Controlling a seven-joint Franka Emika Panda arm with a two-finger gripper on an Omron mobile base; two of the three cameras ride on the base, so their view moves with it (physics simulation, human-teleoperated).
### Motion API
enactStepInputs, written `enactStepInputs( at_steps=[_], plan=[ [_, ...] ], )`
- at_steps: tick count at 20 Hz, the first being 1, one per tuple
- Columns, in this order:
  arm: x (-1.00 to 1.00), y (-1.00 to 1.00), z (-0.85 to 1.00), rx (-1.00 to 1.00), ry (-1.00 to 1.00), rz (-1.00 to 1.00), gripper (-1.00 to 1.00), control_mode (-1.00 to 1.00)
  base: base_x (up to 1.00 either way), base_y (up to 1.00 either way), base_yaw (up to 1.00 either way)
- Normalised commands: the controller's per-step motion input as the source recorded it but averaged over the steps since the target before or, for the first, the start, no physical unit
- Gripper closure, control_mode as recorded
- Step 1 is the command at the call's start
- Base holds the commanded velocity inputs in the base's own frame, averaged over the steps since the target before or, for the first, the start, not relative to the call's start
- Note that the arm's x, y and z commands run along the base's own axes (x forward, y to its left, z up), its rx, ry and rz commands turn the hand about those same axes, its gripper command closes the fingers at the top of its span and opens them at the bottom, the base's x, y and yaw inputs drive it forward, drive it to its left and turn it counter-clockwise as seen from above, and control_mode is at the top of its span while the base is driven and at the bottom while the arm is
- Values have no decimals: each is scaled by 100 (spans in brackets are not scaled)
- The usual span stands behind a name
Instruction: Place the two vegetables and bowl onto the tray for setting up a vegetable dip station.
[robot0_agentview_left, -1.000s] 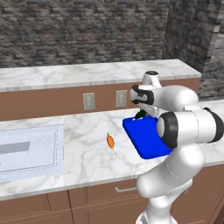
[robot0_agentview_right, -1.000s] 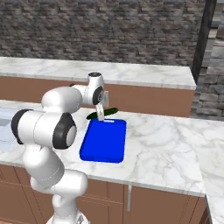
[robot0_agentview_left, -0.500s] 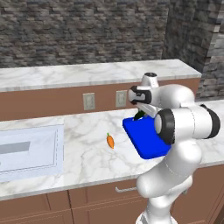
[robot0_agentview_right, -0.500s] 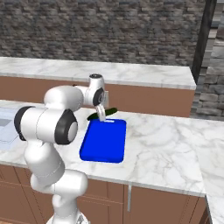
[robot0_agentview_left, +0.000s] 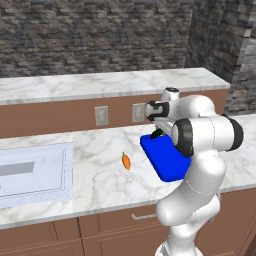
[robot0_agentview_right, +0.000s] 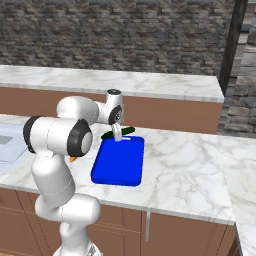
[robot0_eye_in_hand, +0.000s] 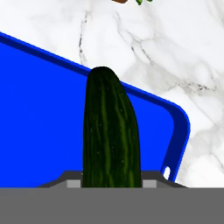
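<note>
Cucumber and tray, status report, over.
Pincer shut on cucumber, above blue tray at its handle end. Carrot on counter. Nothing in the way.

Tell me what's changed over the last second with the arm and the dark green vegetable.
The gripper keeps its hold on the dark green vegetable over the handle end of the blue tray; the arm has clearly shifted. The carrot lies where it did on the marble counter, and the tray has not moved.
</note>
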Motion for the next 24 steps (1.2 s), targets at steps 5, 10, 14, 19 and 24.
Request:
enactStepInputs(
  at_steps=[5,10,14,19,24],
  plan=[
    [20,0,-12,8,0,-3,100,-100,0,0,0],
    [16,-6,-8,11,0,-1,100,-100,0,0,0],
    [14,-11,-7,9,0,-1,100,-100,0,0,0],
    [14,-10,-8,2,0,0,100,-100,0,0,0],
    [10,0,-16,0,0,0,100,-100,0,0,0]
  ],
)
